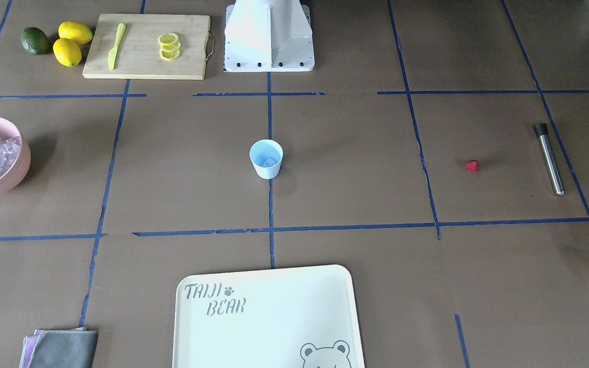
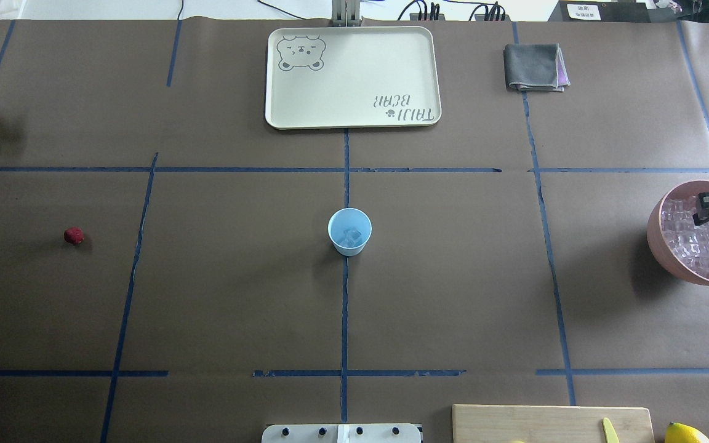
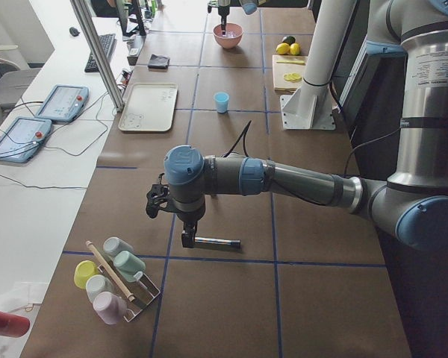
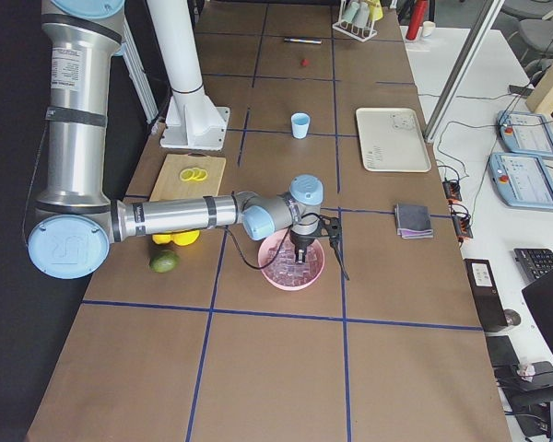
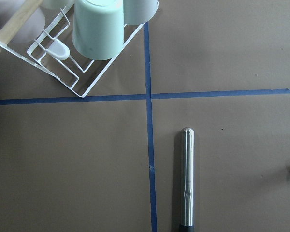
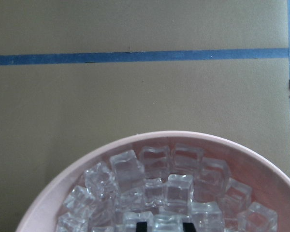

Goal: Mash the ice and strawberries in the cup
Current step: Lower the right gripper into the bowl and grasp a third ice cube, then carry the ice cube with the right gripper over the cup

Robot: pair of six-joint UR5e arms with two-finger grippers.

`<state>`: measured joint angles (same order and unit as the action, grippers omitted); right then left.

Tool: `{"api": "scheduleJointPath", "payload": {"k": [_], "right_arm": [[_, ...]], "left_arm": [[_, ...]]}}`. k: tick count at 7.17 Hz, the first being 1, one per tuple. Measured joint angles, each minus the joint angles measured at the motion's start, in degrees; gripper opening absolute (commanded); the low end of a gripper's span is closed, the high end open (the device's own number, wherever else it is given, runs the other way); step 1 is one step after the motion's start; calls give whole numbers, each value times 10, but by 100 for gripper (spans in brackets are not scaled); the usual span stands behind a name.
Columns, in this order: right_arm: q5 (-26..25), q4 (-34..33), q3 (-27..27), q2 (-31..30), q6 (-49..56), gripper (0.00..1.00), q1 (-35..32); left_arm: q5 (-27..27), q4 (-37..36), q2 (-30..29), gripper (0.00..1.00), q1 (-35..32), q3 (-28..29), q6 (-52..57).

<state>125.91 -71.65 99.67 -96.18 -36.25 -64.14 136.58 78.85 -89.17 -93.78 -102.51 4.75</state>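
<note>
The light-blue cup stands upright at the table's middle with an ice cube in it. The red strawberry lies alone on the paper on my left side, and also shows in the overhead view. A pink bowl on my right side is heaped with ice. My right gripper is down in the bowl, its fingertips closed against one cube. My left gripper hovers over one end of a steel muddler; I cannot tell whether it is open or shut.
A cream tray sits beyond the cup. A cutting board with lemon slices and a yellow knife, two lemons and an avocado lie near the base. There is a grey cloth and a rack of cups.
</note>
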Motion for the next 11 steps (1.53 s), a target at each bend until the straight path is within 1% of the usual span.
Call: {"api": "scheduleJointPath", "payload": {"k": [1, 2, 3, 4, 5, 6, 7, 8, 9, 11], "right_arm": [[2, -3, 7, -1, 0, 0, -9], [6, -21, 31, -3, 1, 0, -22], [9, -69, 73, -1, 1, 0, -31], [10, -140, 119, 16, 1, 0, -31], [11, -213, 149, 62, 0, 0, -24], [9, -291, 162, 135, -5, 0, 1], [7, -366, 160, 222, -22, 0, 37], [6, -415, 150, 300, -62, 0, 73], [4, -436, 138, 357, -115, 0, 109], [-14, -443, 104, 448, -211, 0, 184]], "left_arm": [[0, 0, 0, 100, 0, -2, 0], [0, 0, 1, 100, 0, -4, 0], [0, 0, 2, 100, 0, -6, 0], [0, 0, 3, 100, 0, -7, 0], [0, 0, 3, 100, -1, -7, 0], [0, 0, 3, 100, -1, -8, 0], [0, -1, 3, 100, -1, -7, 0], [0, -1, 4, 100, -1, -7, 0], [0, -1, 4, 100, -1, -7, 0], [0, -2, 3, 100, -1, -6, 0]]}}
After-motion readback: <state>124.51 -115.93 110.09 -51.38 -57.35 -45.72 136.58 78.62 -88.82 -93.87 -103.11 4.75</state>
